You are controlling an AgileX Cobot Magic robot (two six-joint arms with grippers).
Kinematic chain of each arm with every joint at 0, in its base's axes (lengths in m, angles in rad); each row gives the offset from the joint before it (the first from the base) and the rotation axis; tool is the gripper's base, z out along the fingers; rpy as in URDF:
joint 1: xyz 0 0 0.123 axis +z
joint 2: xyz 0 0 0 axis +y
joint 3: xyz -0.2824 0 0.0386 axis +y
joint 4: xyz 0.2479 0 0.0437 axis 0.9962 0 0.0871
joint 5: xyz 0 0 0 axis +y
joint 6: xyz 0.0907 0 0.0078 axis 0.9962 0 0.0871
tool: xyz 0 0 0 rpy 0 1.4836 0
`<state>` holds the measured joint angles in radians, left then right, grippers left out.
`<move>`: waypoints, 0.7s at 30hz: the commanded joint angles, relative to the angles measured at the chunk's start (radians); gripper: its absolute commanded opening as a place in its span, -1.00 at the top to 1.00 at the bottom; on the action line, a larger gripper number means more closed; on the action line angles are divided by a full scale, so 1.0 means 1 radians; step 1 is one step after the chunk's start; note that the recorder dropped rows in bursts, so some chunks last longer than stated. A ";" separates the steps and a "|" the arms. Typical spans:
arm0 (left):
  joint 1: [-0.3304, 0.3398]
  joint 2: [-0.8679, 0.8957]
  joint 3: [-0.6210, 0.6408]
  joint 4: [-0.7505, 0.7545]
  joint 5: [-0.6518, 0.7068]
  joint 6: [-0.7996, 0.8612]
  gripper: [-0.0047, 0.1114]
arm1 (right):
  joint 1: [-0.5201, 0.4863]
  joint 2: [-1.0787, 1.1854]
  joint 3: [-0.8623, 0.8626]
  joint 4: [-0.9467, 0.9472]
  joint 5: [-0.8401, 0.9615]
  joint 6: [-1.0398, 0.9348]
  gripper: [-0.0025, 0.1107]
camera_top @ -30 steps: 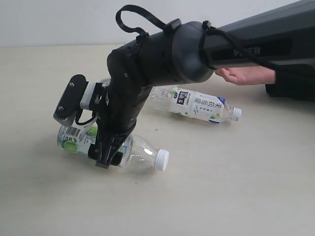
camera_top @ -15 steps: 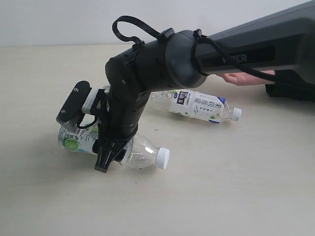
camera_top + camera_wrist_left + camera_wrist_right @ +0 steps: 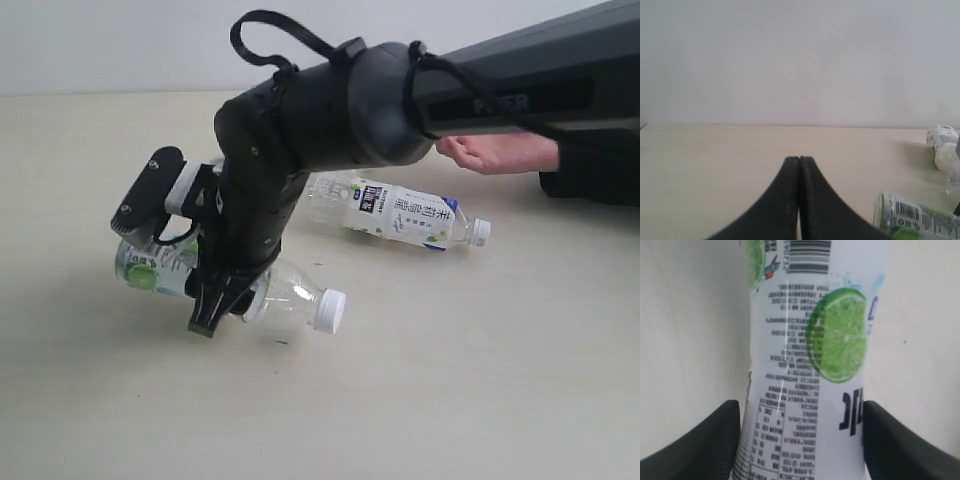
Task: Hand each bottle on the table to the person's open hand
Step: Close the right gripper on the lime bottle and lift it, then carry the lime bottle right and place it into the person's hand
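Note:
My right gripper (image 3: pixel 222 300) reaches across to the left of the table (image 3: pixel 450 390) and is shut on a clear bottle (image 3: pixel 290 298) with a white cap and a lime-printed label. The bottle hangs sideways just above the tabletop, cap pointing right. In the right wrist view the black fingers (image 3: pixel 715 440) press both sides of its label (image 3: pixel 805 365). A second white-capped bottle (image 3: pixel 400 215) lies on the table behind. The person's open hand (image 3: pixel 498 153) rests at the far right. My left gripper (image 3: pixel 799 161) is shut on nothing, high over the table.
The left wrist view shows the held bottle's base (image 3: pixel 915 220) and another white-labelled bottle (image 3: pixel 942 145) further back. The right arm's dark body (image 3: pixel 330 110) hides the table's middle. A dark sleeve (image 3: pixel 595 175) lies at the right edge.
The right gripper closed on the lime-label bottle and raised it off the table; a shadow now shows under it. The other bottle and the hand stayed put.

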<state>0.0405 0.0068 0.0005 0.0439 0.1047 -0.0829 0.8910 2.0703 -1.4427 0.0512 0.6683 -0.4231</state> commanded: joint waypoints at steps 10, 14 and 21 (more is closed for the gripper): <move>-0.002 -0.007 -0.001 -0.003 -0.007 0.001 0.92 | 0.003 -0.250 -0.010 -0.051 0.115 0.063 0.96; -0.002 -0.007 -0.001 -0.003 -0.007 0.001 0.92 | -0.001 -0.311 -0.010 -0.244 0.182 0.282 0.96; -0.002 -0.007 -0.001 -0.003 -0.007 0.001 0.92 | -0.131 -0.363 -0.010 -0.313 0.339 0.410 0.96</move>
<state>0.0405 0.0068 0.0005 0.0439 0.1047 -0.0829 0.8204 1.7299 -1.4427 -0.2363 0.9553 -0.0554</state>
